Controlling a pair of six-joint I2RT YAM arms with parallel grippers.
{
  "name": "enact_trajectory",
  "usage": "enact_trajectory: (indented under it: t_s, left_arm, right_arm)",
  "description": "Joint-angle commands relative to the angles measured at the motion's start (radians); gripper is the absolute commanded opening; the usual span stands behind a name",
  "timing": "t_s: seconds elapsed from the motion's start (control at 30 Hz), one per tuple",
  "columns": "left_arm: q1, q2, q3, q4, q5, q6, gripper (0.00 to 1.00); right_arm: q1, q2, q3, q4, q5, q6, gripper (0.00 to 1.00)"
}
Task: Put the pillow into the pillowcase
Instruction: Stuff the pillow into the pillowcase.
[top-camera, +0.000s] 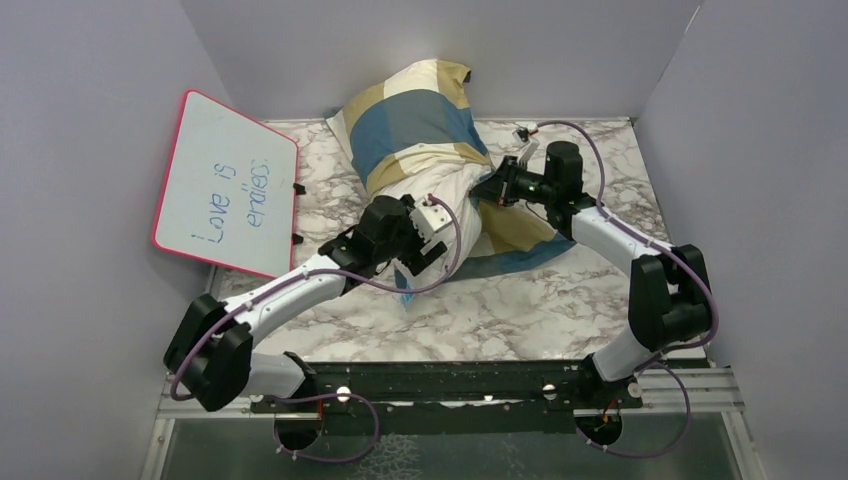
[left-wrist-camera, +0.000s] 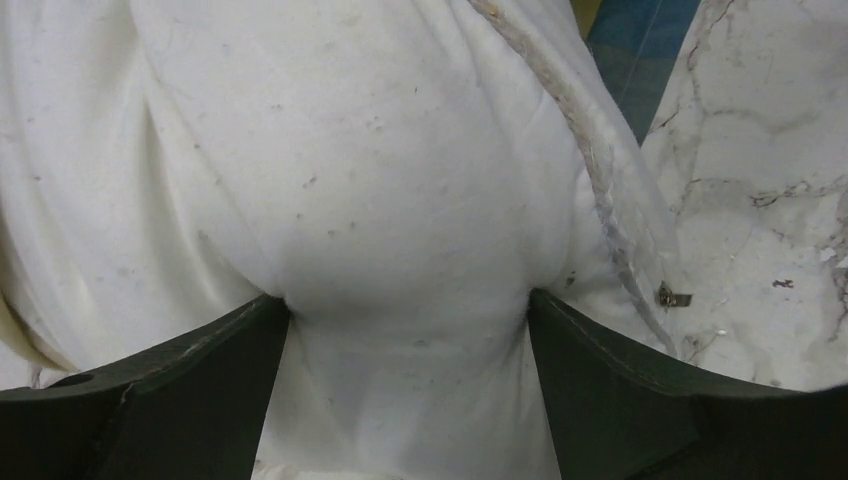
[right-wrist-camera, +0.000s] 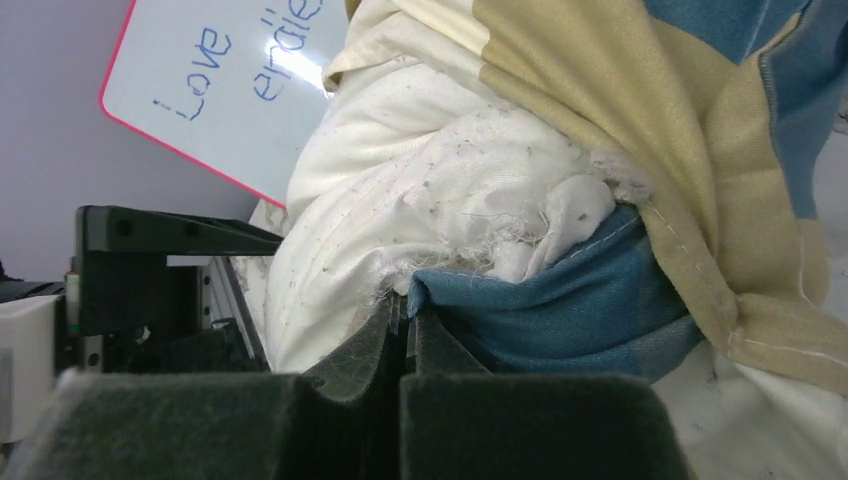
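White pillow (top-camera: 455, 185); pillowcase (top-camera: 420, 110) checked blue, tan, cream (whiteboard (top-camera: 225, 185) pink-rimmed, blue writing); tabletop (top-camera: 520, 310) seemingly grey-veined marble.

Table (top-camera: 540, 310): white-grey marble-look top, walls on the left, back and right. Pillow (top-camera: 452, 188) lies on it at frame centre. Its upper end is inside the checked pillowcase (top-camera: 415, 110), bare white end points toward frame bottom. Loose pillowcase flap lies flat on the marble just lower right of the pillow. Frame left: whiteboard (top-camera: 225, 180), pink rim, blue handwriting, one long edge on the marble, tilted toward the left wall. Black rail (top-camera: 450, 385) spans the table's bottom edge.
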Motion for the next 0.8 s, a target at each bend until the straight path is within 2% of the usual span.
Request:
enact_trajectory:
  t_s: [0.0, 0.03, 0.07, 0.13, 0.27, 0.4, 0.53, 0.6, 0.67, 0.7, 0.77]
  left_arm:
    - [-0.006, 0.112, 0.013, 0.136, -0.078, 0.057, 0.65]
    - [-0.01, 0.131, 0.033, 0.14, -0.09, 0.036, 0.41]
    - [-0.016, 0.141, 0.053, 0.14, -0.091, 0.015, 0.24]
    - [-0.048, 0.126, 0.093, 0.117, -0.089, -0.003, 0.01]
    - [-0.199, 0.074, 0.179, 0.02, -0.252, -0.038, 0.0]
    - [-0.419, 0.01, 0.264, -0.058, -0.441, -0.077, 0.0]
    - [-0.555, 0.02, 0.355, -0.142, -0.612, -0.119, 0.0]
    - [-0.565, 0.035, 0.388, -0.182, -0.655, -0.14, 0.0]
    - [-0.55, 0.043, 0.386, -0.153, -0.698, -0.127, 0.0]
    - [-0.519, 0.049, 0.379, -0.123, -0.695, -0.12, 0.0]
    - [-0.385, 0.068, 0.378, -0.079, -0.608, -0.165, 0.0]
  right_arm:
    - [-0.011, 0.036, 0.092, 0.002, -0.112, -0.061, 0.0]
    - [-0.011, 0.043, 0.104, -0.028, -0.153, -0.079, 0.0]
    - [-0.009, 0.046, 0.11, -0.049, -0.184, -0.092, 0.0]
    - [-0.01, 0.032, 0.104, -0.071, -0.237, -0.112, 0.0]
    - [-0.003, -0.038, 0.074, -0.102, -0.295, -0.136, 0.0]
    - [0.027, -0.116, 0.047, -0.088, -0.376, -0.143, 0.0]
    - [0.049, -0.109, 0.102, -0.141, -0.455, -0.131, 0.0]
    - [0.05, -0.106, 0.114, -0.158, -0.47, -0.136, 0.0]
    - [0.05, -0.096, 0.138, -0.222, -0.428, -0.19, 0.0]
    - [0.049, -0.079, 0.161, -0.269, -0.404, -0.23, 0.0]
    - [0.048, -0.015, 0.218, -0.39, -0.357, -0.292, 0.0]
